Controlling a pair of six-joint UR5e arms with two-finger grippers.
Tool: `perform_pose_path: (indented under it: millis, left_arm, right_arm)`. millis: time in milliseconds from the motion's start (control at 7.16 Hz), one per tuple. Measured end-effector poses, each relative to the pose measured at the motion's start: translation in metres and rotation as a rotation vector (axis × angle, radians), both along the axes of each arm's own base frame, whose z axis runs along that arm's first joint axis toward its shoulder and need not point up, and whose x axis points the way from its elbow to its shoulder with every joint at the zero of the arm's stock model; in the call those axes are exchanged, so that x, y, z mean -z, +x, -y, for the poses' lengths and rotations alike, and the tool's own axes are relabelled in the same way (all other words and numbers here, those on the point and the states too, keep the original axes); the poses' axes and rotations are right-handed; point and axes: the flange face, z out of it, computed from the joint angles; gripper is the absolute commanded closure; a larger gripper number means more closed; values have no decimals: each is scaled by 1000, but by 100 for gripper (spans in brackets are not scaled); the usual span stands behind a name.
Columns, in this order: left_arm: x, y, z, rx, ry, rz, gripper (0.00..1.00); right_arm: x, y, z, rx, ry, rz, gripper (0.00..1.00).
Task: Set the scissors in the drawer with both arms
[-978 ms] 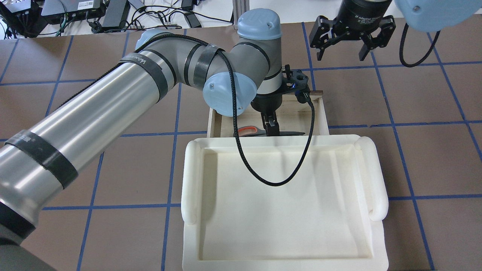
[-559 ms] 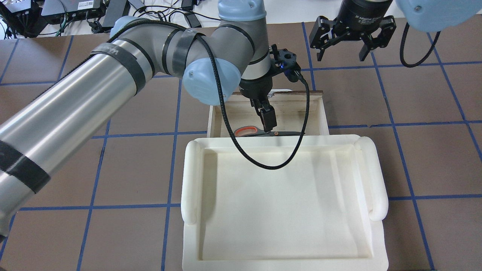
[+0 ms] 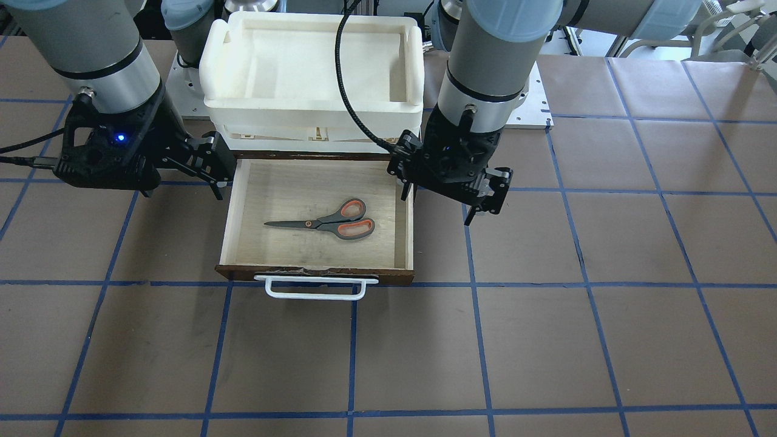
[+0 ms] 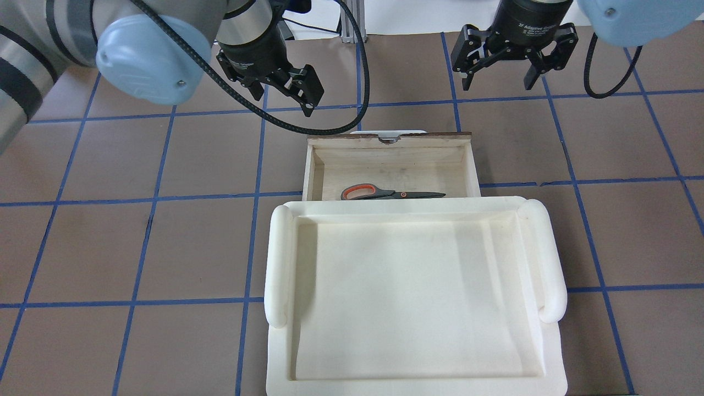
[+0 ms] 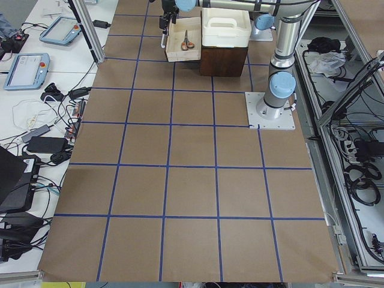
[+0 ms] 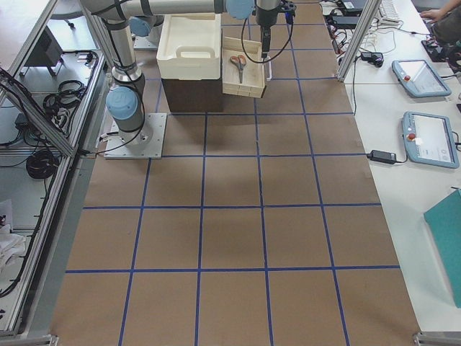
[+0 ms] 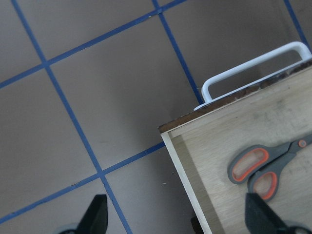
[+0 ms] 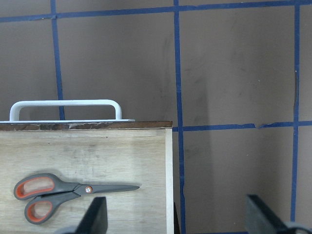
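The scissors [image 3: 325, 223] lie flat on the pale floor of the open drawer [image 3: 226, 224], blades pointing toward the robot's right. They also show in the overhead view [image 4: 385, 193] and in both wrist views [image 7: 263, 165] [image 8: 63, 191]. My left gripper [image 4: 283, 102] is open and empty, above the table beyond the drawer's left front corner; it also shows in the front view [image 3: 440, 203]. My right gripper [image 4: 499, 82] is open and empty, above the table past the drawer's right front corner [image 3: 182, 191]. The drawer's white bar handle [image 3: 315, 288] is free.
A cream-white plastic tray [image 4: 278, 264] sits on top of the cabinet behind the drawer and hides the drawer's rear part in the overhead view. Brown table paper with blue grid lines [image 3: 546, 340] surrounds the cabinet. Cables and devices lie beyond the table's far edge [image 4: 110, 22].
My left gripper has lifted out of the drawer and moved away to the left, still wide open. The scissors stay lying in the drawer. The right gripper has not moved.
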Motion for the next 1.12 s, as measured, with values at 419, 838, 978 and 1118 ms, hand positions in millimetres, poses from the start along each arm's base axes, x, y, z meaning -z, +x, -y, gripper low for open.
perform_pose_path:
  millis: [419, 838, 978, 1118]
  left_arm:
    - [-39, 64, -23, -243, 19, 26, 0]
    - [-45, 103, -61, -299, 33, 33, 0]
    - [-42, 107, -73, -304, 20, 32, 0]
    - [-44, 117, -77, -321, -3, 32, 0]
  right_arm:
    - [5, 0, -1, -2, 8, 0, 0]
    - [6, 0, -1, -2, 10, 1, 0]
    - [6, 0, -1, -2, 10, 1, 0]
    - [6, 0, -1, -2, 9, 1, 0]
